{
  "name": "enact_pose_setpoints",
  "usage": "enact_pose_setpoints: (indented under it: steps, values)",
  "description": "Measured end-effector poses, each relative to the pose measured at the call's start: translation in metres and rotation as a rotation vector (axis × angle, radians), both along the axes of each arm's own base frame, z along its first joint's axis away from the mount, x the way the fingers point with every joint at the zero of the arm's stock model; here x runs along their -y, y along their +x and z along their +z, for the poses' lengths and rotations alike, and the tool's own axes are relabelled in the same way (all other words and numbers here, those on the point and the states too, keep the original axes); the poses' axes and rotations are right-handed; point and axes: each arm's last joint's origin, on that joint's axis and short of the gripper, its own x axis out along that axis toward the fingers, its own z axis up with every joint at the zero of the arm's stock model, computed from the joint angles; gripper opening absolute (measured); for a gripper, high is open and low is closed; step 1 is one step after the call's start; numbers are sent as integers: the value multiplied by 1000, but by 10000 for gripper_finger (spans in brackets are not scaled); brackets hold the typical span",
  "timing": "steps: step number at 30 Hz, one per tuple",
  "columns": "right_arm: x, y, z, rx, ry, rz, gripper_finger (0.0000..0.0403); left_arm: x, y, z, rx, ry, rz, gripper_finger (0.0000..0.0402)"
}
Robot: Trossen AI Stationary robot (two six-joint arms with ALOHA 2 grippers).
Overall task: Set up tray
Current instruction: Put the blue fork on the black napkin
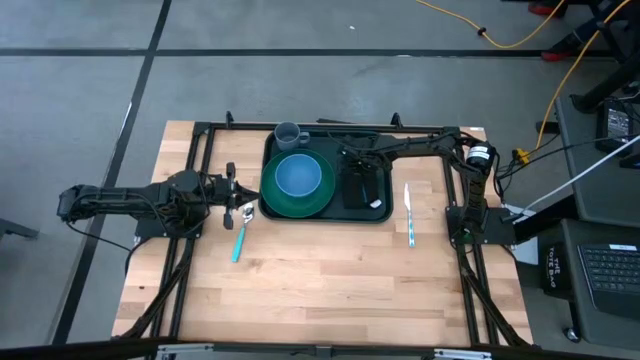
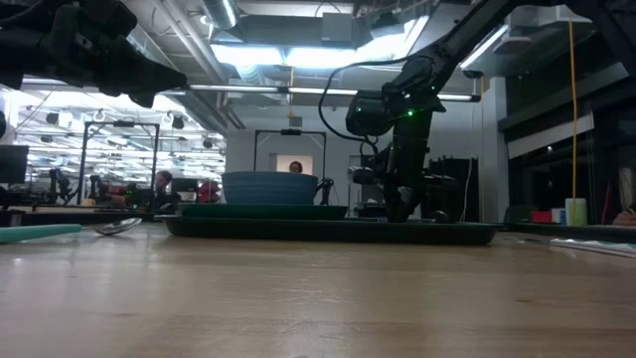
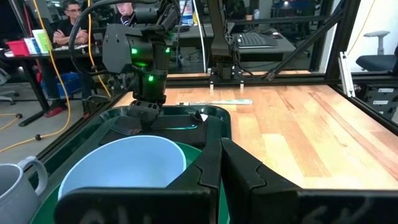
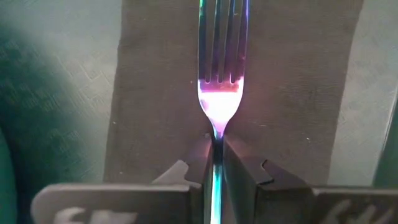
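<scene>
One tray point(image 1: 375, 215) holds plate point(image 1: 320, 203), bowl point(image 1: 297, 176), mug point(image 1: 288, 134), napkin point(image 4: 298, 93); right claw point(image 4: 216, 163) clamped on fork point(image 4: 221, 68), left claw point(image 3: 219, 163) together

The large dark green rectangular plastic tray point(image 1: 327, 214) sits on a pale, honey-coloured wooden bench point(image 1: 330, 290) striped with plank seams. On the tray, a round green plate point(image 1: 310, 206) carries a light blue bowl point(image 1: 297, 177), and a grey-blue mug point(image 1: 288, 134) stands at the tray's corner. A flat dark brown-black rectangular napkin point(image 4: 280, 93) lies under a shiny silver metal fork point(image 4: 221, 56) that reflects a pink-violet glow. A turquoise-handled spoon point(image 1: 240, 236) and a pale blue-handled knife point(image 1: 409, 215) lie on the wood. The robot's fingers point(image 3: 249, 177) are matt black.
</scene>
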Motion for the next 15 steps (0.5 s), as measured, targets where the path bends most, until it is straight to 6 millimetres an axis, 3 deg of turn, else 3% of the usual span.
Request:
enact_pose_setpoints:
  steps: [15]
  values:
    - [0,3,1,36,10,11,46,0,0,0,-1,0,0,3]
